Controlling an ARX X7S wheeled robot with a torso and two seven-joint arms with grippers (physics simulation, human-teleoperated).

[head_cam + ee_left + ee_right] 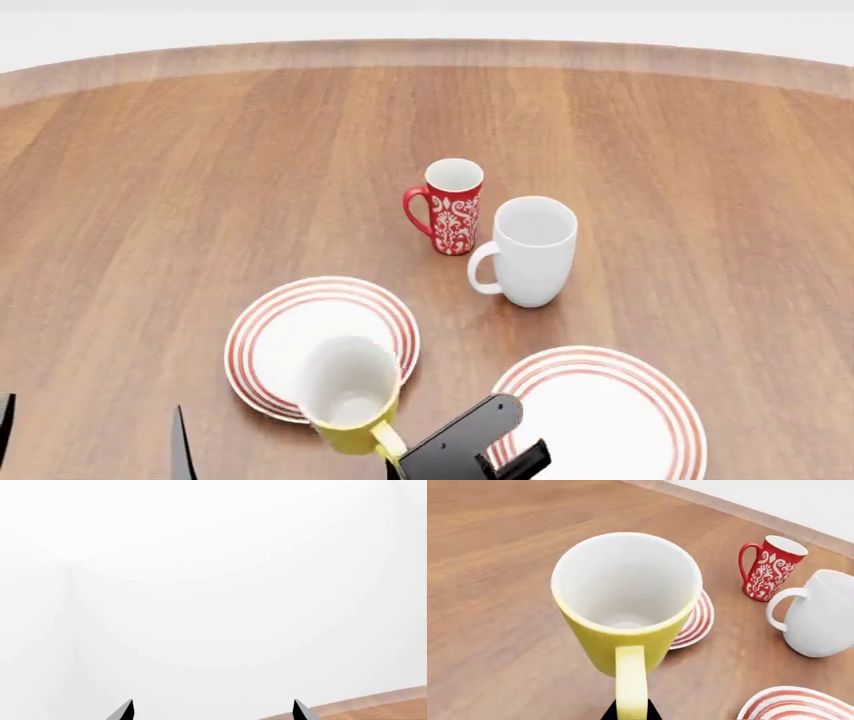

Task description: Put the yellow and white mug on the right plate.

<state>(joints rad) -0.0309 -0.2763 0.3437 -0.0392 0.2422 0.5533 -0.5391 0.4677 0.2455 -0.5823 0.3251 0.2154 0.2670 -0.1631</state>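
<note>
Pinching the yellow and white mug (pixel 350 395) handle, right fingers (pixel 627 712) hold it upright; left fingers (pixel 127 711) spread.

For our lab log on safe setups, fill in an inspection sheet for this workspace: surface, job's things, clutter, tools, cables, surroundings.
Surface: wooden table, round far edge.
Job's things: yellow mug upright, empty, overlapping the left plate in the head view, handle toward the robot; whether lifted cannot be told. Right plate bare.
Clutter: red mug and white mug, upright, close together behind the plates.
Tools: right tool at the yellow mug's handle, grip not clear. Left tool open, empty, facing the wall.
Cables: nothing seen.
Surroundings: plain white wall.
</note>
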